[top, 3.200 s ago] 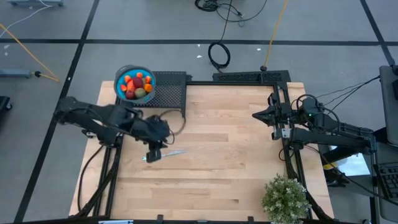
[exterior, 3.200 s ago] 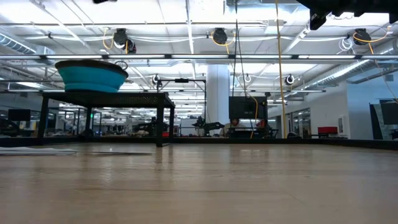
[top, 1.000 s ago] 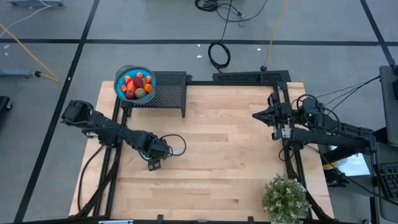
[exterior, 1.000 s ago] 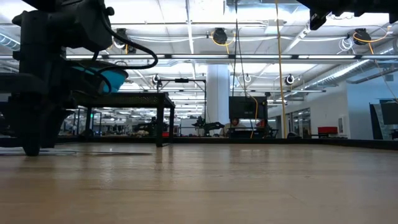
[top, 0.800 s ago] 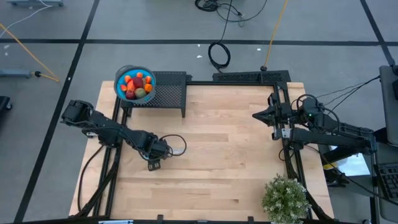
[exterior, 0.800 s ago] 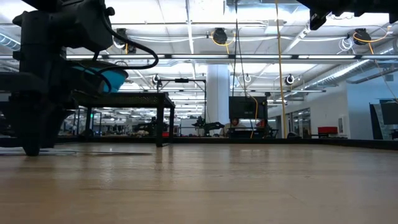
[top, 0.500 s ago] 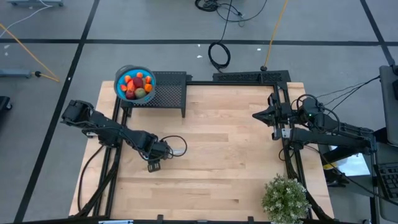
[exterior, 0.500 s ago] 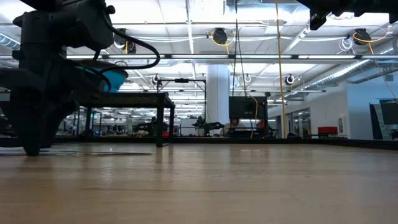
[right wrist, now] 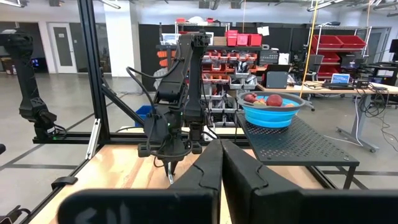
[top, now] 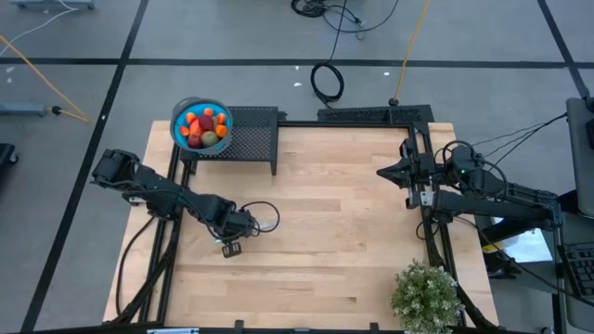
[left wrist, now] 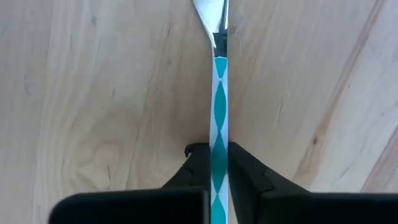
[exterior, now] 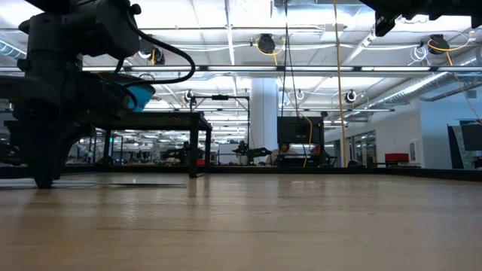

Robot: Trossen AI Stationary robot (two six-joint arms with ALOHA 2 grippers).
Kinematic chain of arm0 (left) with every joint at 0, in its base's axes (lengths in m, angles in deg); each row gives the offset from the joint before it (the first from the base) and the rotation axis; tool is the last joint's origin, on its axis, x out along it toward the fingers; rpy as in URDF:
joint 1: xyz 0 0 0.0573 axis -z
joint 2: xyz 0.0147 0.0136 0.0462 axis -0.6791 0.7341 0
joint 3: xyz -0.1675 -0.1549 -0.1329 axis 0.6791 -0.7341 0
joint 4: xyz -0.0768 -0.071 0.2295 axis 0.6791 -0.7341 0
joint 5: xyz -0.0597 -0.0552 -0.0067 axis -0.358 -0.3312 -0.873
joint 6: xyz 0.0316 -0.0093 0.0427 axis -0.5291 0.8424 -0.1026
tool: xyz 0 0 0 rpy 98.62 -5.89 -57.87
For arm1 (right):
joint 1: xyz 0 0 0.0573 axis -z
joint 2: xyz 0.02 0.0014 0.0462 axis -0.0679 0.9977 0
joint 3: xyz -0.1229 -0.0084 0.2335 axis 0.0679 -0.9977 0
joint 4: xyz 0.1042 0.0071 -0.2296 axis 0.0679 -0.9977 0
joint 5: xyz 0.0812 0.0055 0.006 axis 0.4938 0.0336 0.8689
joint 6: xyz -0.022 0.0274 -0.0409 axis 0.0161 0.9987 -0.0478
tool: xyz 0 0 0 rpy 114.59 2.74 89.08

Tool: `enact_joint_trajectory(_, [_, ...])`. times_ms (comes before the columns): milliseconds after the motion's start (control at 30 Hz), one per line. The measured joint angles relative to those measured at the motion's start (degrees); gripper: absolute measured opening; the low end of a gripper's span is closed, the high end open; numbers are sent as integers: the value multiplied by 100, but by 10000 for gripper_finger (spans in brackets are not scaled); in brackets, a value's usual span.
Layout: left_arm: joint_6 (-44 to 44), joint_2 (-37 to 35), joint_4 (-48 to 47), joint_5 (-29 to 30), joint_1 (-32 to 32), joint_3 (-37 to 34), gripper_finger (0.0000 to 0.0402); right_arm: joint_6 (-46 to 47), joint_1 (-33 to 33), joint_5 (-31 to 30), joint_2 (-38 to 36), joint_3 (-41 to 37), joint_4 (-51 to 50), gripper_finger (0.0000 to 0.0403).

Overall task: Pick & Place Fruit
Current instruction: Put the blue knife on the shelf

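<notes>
The fruit (top: 204, 128) is piled in a round blue bowl (top: 176, 119) on a black perforated stand (top: 252, 137) at the table's far left corner; the right wrist view shows the fruit (right wrist: 267, 99) too. A slim knife lies left of the table's centre, with a teal-and-white handle (left wrist: 219, 93) and a silver blade (left wrist: 211, 11). My left gripper (top: 230, 247) is down at the tabletop, shut on this knife. My right gripper (top: 382, 172) waits shut above the table's right side, far from the fruit. My left gripper pinches the knife's teal-and-white handle (left wrist: 219, 134) between its two fingers (left wrist: 198, 158), one on each side. The fingers come from above, pointing down, and lie across the handle. In the low view the left gripper's tips (exterior: 44, 177) are at table level; whether the knife is lifted I cannot tell.
A potted plant (top: 425, 295) stands at the near right corner. Black frame rails run along the table's left and right sides. A cable loop (top: 266, 216) hangs beside my left wrist. Bare wood stretches across the middle of the table (top: 334, 232).
My left gripper has come down to the knife and edged slightly toward the table's near edge. The knife's movement is hidden under the gripper in the high view.
</notes>
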Motion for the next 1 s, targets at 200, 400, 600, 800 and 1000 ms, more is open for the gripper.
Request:
enact_joint_trajectory(200, [140,-5,68,-85,-4,9,18,0,-1,0,2,0,0,0])
enact_joint_trajectory(400, [91,13,185,-131,0,178,38,2,-1,0,2,0,0,0])
enact_joint_trajectory(600, [-77,11,400,-305,0,558,13,0,1,0,2,0,0,0])
enact_joint_trajectory(800, [-191,7,796,-598,-5,980,28,0,0,0,0,0,0,0])
enact_joint_trajectory(1000, [-205,0,1355,-674,-14,1358,45,0,-1,2,0,0,0,0])
